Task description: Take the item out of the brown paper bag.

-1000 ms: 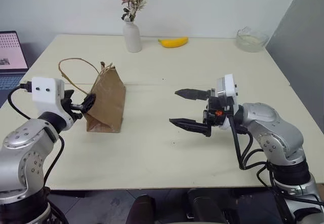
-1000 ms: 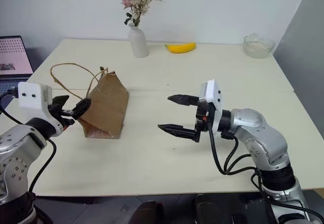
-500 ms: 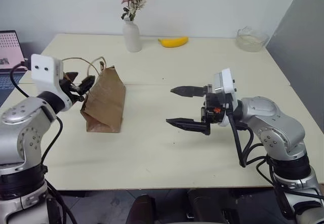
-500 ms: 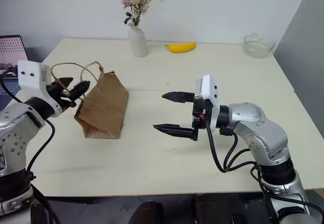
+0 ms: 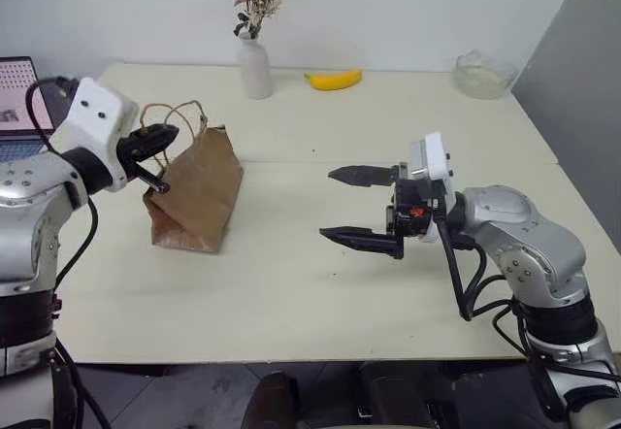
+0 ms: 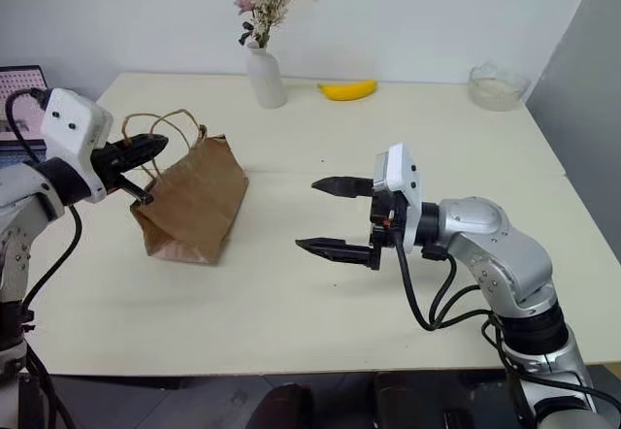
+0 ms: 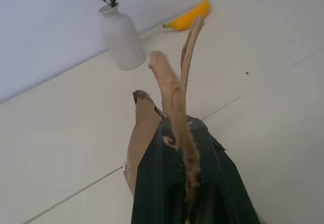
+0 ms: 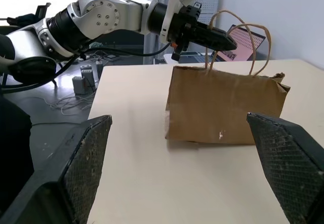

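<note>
The brown paper bag (image 5: 194, 194) stands on the left part of the table, leaning a little toward my left arm. My left gripper (image 5: 170, 135) is level above the bag's top edge, shut on one of its tan cord handles (image 7: 174, 102), which runs out between the fingers. The other handle loop (image 5: 179, 114) arches free beside it. The item is hidden; the bag's inside cannot be seen. My right gripper (image 5: 327, 203) hovers over the middle of the table, open and empty, pointing at the bag (image 8: 223, 105) from well to its right.
At the table's far edge stand a white vase with dried flowers (image 5: 255, 68), a banana (image 5: 333, 80) and a glass bowl (image 5: 482, 73). A laptop (image 5: 14, 99) sits beyond the left edge. Bare tabletop (image 5: 291, 283) lies between bag and right gripper.
My left gripper rose from the bag's side to its top, rolled and shut on a handle. The bag now leans left. The right arm stayed put.
</note>
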`<state>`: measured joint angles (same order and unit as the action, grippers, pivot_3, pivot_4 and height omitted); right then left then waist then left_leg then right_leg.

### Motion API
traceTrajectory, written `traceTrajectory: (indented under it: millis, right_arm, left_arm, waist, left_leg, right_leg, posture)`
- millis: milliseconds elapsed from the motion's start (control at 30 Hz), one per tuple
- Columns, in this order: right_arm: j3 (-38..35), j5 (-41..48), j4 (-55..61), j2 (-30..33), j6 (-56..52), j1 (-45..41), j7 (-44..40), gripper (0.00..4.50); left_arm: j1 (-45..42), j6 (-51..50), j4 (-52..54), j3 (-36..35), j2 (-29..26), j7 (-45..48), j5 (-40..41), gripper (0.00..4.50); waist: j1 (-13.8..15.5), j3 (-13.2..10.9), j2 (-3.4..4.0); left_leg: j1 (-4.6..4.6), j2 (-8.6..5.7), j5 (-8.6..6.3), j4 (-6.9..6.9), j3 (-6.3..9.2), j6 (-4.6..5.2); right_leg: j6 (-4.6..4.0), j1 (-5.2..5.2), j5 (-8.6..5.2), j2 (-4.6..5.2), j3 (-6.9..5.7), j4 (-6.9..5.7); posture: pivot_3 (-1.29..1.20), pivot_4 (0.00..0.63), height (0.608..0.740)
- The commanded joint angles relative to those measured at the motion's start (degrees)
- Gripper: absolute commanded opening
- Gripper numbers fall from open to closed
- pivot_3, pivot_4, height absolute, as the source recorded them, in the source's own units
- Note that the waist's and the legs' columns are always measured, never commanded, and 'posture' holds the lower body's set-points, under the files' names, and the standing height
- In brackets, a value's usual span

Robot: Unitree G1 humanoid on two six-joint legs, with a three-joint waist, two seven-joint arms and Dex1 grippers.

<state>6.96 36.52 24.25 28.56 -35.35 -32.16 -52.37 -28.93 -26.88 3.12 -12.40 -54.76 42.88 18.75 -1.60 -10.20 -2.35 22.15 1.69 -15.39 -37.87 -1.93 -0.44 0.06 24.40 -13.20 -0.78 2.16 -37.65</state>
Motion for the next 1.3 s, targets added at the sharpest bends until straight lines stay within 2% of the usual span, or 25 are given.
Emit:
traceTrajectory:
  millis: [33,200,300,600,833,1067,1300]
  right_arm:
    - [-1.43,-1.42,1.47,1.25,2.43,0.87,0.21,4.5]
    - [-4.77,-2.31,2.78,3.65,4.26,4.65,1.2,4.5]
    - [-6.16,-2.79,4.0,4.94,5.33,7.2,1.94,4.5]
    - [-9.7,-2.07,7.35,7.34,4.67,12.53,4.34,4.5]
    - [-11.58,-2.04,10.17,8.87,3.71,16.73,6.27,4.5]
    - [-12.06,-2.3,11.45,9.31,2.91,18.66,8.29,4.5]
    - [-12.34,-3.39,10.64,9.59,2.65,18.71,10.39,4.5]
  left_arm:
    - [-4.86,15.37,-2.71,3.62,-2.89,5.21,-6.22,0.04]
    - [-18.32,30.2,-12.69,9.5,0.99,9.11,-10.63,0.04]
    - [-24.57,36.1,-18.56,11.97,4.56,11.77,-11.42,0.04]
    - [-36.68,51.03,-38.07,17.02,18.78,12.58,-15.25,0.04]
    - [-40.32,58.1,-46.21,19.23,26.26,14.25,-16.24,0.04]
    - [-39.2,60.5,-50.48,19.55,28.18,14.83,-17.38,0.04]
    - [-37.43,56.56,-50.61,18.5,29.82,14.49,-16.27,0.04]
  waist:
    - [0.13,0.0,0.0]
    - [0.8,0.0,-0.03]
    - [1.15,0.01,-0.03]
    - [1.12,0.01,-0.03]
    - [1.11,0.01,-0.04]
    - [0.78,0.01,-0.04]
    - [0.61,0.01,-0.04]
  left_leg:
    - [0.03,-0.01,0.0,0.0,0.01,0.0]
    - [0.29,-0.04,0.0,-0.09,0.08,0.0]
    - [0.73,-0.12,0.01,-0.21,0.03,0.01]
    - [0.81,-0.08,0.01,-0.22,-0.02,0.01]
    - [0.82,-0.11,0.01,-0.22,-0.03,0.01]
    - [0.78,-0.11,0.02,-0.24,0.0,0.01]
    - [0.78,-0.16,0.03,-0.32,-0.02,0.02]
  right_leg:
    - [0.0,0.0,0.0,0.01,-0.02,0.03]
    - [0.02,0.08,0.01,0.03,-0.14,0.09]
    - [0.09,0.55,0.06,-0.02,-0.06,-0.02]
    - [0.09,0.72,0.06,-0.13,0.02,-0.14]
    - [0.11,0.72,0.06,-0.15,0.04,-0.12]
    - [0.11,0.72,0.06,-0.2,0.03,-0.25]
    - [0.13,0.7,0.07,-0.23,0.05,-0.29]
  posture:
    - [0.0,0.15,0.74]
    - [0.0,0.15,0.74]
    - [0.0,0.15,0.74]
    - [0.0,0.15,0.74]
    - [0.0,0.15,0.74]
    - [0.0,0.15,0.74]
    - [0.0,0.15,0.74]
